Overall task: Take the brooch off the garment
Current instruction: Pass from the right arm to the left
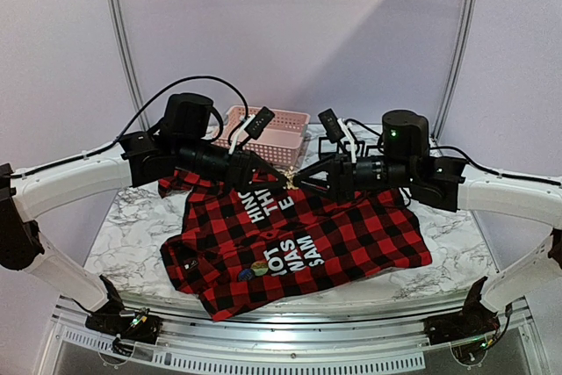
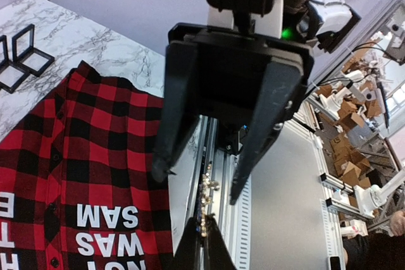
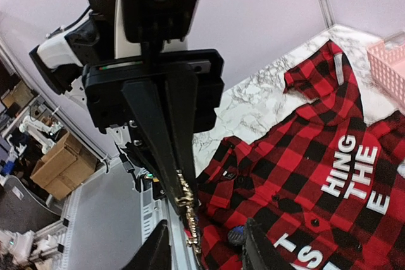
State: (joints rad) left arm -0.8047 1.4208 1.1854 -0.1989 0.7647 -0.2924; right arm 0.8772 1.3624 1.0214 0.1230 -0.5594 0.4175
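The red-and-black plaid garment (image 1: pixel 351 234) with white lettering lies flat on the marble table; it also shows in the left wrist view (image 2: pixel 95 156) and the right wrist view (image 3: pixel 304 156). My left gripper (image 1: pixel 274 177) is shut on a long gold jewelled brooch (image 1: pixel 286 180) and holds it in the air above the shirt. The brooch sticks out of the left gripper (image 2: pixel 204 222) in the left wrist view (image 2: pixel 209 188). It hangs from the left fingers in the right wrist view (image 3: pixel 186 203). My right gripper (image 3: pixel 205 226) faces it, open, its fingers either side of the brooch.
A pink basket (image 1: pixel 268 133) stands at the back of the table. Black square frames (image 2: pixel 19 55) sit beside it, behind my right arm. Two round badges (image 1: pixel 253 270) are on the shirt's front near the table's near edge; one, blue, shows in the right wrist view (image 3: pixel 235 235).
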